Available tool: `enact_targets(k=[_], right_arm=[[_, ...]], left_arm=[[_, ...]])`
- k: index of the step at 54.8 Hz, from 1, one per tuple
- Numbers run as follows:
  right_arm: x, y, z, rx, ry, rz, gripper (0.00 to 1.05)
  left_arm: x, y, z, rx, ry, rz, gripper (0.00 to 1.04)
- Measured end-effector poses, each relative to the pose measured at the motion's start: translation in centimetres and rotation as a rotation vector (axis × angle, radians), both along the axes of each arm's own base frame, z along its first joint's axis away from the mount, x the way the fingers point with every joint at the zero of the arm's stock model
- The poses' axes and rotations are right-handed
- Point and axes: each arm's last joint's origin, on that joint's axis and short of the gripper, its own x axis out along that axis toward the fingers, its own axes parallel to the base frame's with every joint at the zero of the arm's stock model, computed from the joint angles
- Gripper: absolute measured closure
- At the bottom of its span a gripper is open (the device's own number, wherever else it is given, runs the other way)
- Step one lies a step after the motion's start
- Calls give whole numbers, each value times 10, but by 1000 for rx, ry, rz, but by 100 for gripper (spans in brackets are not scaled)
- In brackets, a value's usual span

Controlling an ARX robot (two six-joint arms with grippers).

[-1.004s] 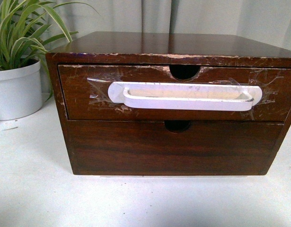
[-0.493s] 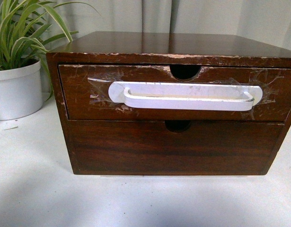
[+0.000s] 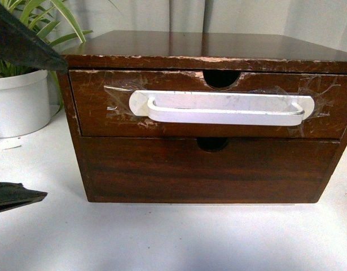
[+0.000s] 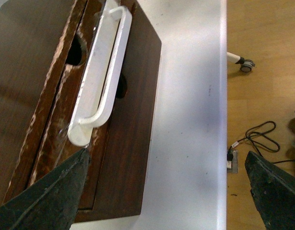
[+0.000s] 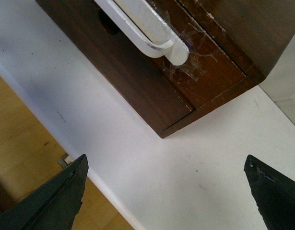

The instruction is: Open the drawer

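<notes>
The drawer (image 3: 94, 118) is the upper one of a dark brown wooden cabinet. It has a long white handle (image 3: 224, 108) taped on, a semicircular notch (image 3: 221, 78) and chipped edges. Its front sits about flush with the cabinet. My left gripper (image 3: 56, 131) is open at the cabinet's left front corner, touching nothing. In the left wrist view the gripper (image 4: 166, 153) hangs over the table, one finger (image 4: 51, 196) just short of the handle's (image 4: 101, 72) end. My right gripper (image 5: 165, 158) is open over bare table, off the drawer's (image 5: 209, 72) right corner, near that handle end (image 5: 171, 48).
A plain lower drawer (image 3: 207, 169) with a small notch sits under the upper one. A white pot (image 3: 21, 104) with a green plant stands left of the cabinet. The white table (image 3: 162, 237) ends close in front (image 4: 221, 120); wooden floor and a cable (image 4: 262, 134) lie beyond.
My left gripper's two fingers have come into the front view at the left edge. The cabinet sits slightly higher in the picture. The drawer front has not moved out.
</notes>
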Motion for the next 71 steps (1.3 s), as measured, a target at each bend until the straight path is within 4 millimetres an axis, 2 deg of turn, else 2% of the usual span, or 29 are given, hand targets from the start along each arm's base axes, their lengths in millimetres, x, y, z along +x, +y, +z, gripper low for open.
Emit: enact_targets(k=[8,34,47,62,71], right_arm=[[5,5,1,-45,29,56,9],[27,20,2,-136,75,151,9],[46,30,2,-171,68,196,9],[74,45,7,-189,81,247,9],[81,48,9,-183,89,260,9]], left_arm=[[7,-16,9,36,-3,-50,6],[39,-58,14,130,53,-134,6],[56,-69,17,163,70,-134,6],[77,-81,8,217,106,-119,6],[85,-83,4,247,106,-108,6]])
